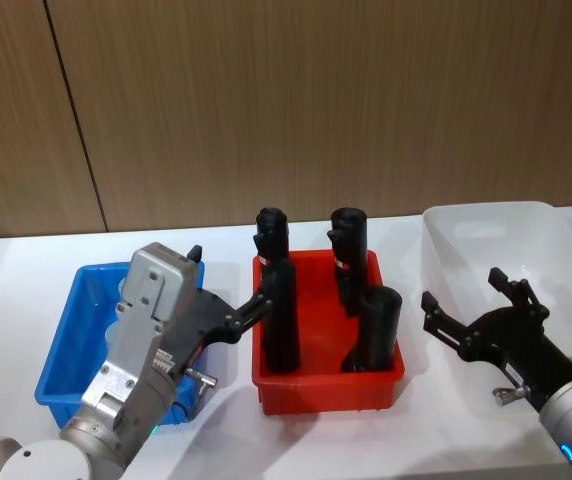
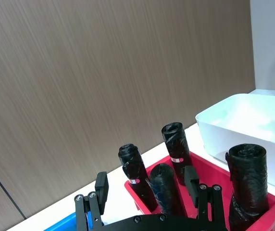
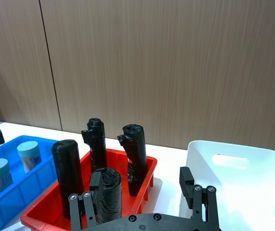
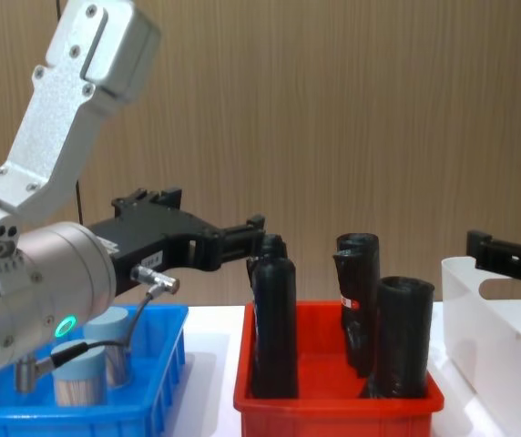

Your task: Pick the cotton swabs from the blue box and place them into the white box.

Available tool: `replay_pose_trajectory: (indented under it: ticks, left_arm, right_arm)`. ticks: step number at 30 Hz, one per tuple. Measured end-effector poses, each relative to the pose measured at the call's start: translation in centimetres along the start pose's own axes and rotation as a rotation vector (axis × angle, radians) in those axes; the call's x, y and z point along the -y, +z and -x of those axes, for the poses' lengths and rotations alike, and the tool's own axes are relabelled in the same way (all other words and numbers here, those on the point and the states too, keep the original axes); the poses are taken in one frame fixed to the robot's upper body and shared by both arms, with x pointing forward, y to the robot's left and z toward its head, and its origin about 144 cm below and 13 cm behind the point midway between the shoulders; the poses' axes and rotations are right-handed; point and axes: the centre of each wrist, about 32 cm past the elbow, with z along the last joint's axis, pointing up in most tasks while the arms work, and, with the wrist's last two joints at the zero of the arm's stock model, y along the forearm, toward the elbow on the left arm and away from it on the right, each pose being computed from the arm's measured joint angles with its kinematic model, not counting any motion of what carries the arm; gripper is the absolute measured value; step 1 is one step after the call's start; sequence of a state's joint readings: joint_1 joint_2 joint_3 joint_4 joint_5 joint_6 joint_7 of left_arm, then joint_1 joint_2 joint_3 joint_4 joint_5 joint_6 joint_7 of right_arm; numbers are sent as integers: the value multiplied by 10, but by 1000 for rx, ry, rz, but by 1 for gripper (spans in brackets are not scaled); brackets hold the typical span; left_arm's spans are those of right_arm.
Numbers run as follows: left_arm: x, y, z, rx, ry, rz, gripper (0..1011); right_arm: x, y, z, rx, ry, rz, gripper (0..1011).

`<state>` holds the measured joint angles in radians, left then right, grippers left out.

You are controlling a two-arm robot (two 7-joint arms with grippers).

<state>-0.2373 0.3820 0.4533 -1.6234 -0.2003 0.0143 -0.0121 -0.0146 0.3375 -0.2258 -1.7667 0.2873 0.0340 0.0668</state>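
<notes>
neighbouring blue box (image 1: 64, 345): red bin (image 1: 328, 390), rolls (image 1: 280, 320)

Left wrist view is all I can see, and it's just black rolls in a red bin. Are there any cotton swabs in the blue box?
Observer: Yes, two jars of cotton swabs stand in the blue box.
Operator: Am I near them?
Observer: Your left hand is open, raised over the right edge of the blue box, next to the red bin.
Operator: What about the other one?
Observer: The right hand is open too, at the left wall of the white box.
</notes>
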Motion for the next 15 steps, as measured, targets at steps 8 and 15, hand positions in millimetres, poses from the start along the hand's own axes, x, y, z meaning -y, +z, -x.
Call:
replay_pose_trajectory:
  ticks: [8, 15]
  left_arm:
    - [-2, -5, -8, -2, 9, -24, 1004]
    - [-8, -12, -23, -46, 49, -66, 1004]
  right_arm:
    - [0, 0, 0, 0, 0, 0, 1002]
    - [0, 0, 0, 0, 0, 0, 1002]
